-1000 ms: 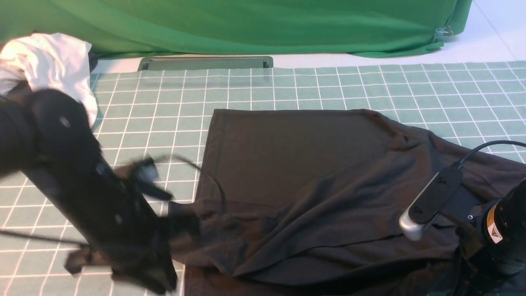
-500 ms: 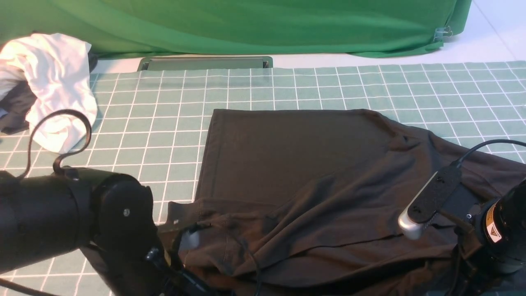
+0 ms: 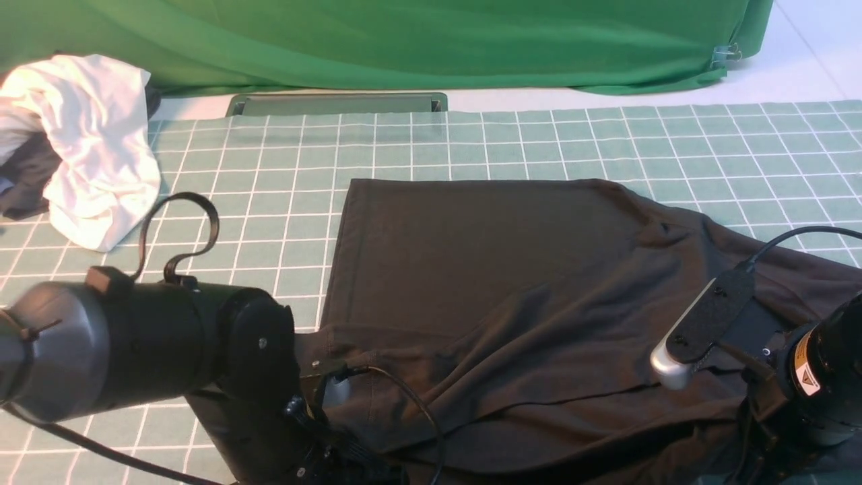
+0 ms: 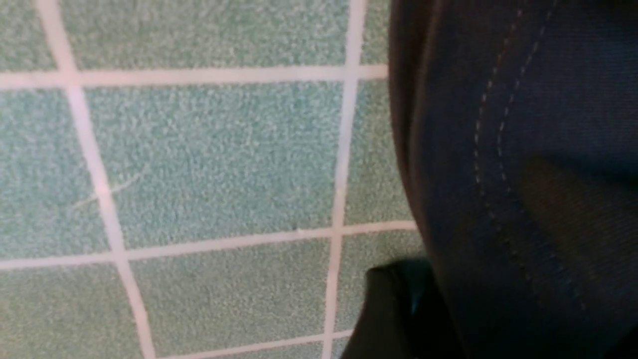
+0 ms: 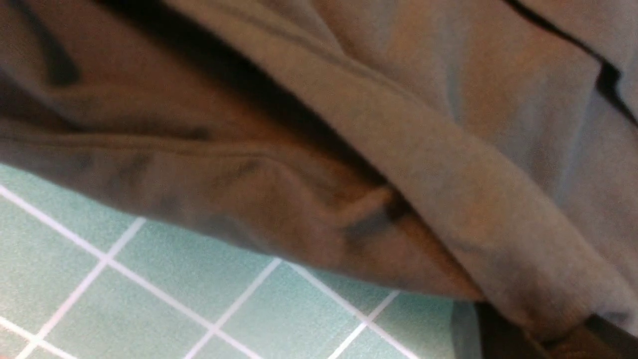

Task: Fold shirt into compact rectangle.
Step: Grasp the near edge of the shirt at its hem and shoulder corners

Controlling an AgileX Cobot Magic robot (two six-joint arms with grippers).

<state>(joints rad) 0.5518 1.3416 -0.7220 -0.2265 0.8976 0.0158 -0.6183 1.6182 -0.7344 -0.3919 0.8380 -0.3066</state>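
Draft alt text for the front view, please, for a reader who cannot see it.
A black shirt lies rumpled, partly folded, on a green grid mat, the left arm and right arm low at its near corners. A crumpled white garment sits far left.

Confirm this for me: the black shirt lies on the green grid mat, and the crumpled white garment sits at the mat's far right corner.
Not right: the white garment sits at the far left corner of the mat, as the front view shows. The black shirt does lie on the green grid mat.
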